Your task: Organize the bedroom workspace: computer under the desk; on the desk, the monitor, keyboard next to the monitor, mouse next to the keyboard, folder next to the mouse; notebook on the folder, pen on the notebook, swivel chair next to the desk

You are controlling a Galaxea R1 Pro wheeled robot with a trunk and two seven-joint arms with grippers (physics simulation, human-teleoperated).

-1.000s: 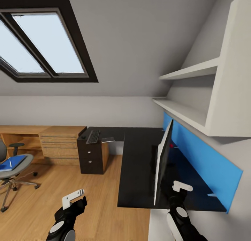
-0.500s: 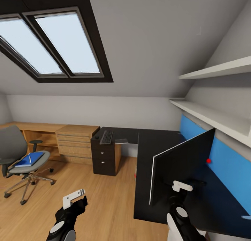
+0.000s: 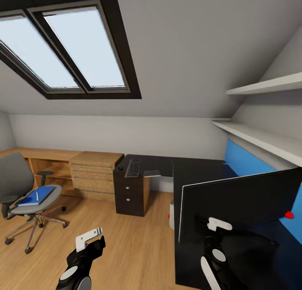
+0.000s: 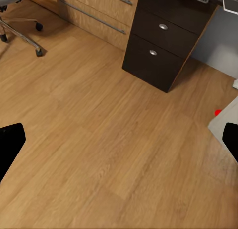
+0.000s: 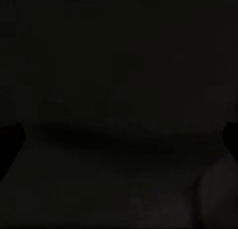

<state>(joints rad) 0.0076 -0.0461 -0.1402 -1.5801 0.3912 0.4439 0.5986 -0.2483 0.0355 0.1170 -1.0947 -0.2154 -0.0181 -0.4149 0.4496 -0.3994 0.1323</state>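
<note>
Head view: folder [image 3: 37, 196] with pen [image 3: 37, 195] lay on chair [image 3: 25, 193]; keyboard [image 3: 133, 167], monitor [image 3: 239, 202] on surface [image 3: 188, 172]. Left wrist view: left tool [image 4: 119, 139] spread over floor [image 4: 99, 154]. Right tool [image 3: 218, 224] state unclear.

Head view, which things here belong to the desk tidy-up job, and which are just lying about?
Job: monitor, keyboard, desk, swivel chair, folder, pen, computer.
Lying about: wood drawer unit, wall shelves, skylight.

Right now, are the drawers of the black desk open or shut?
Shut: both drawer fronts of the desk sit flush, with their silver knobs in line.
</note>
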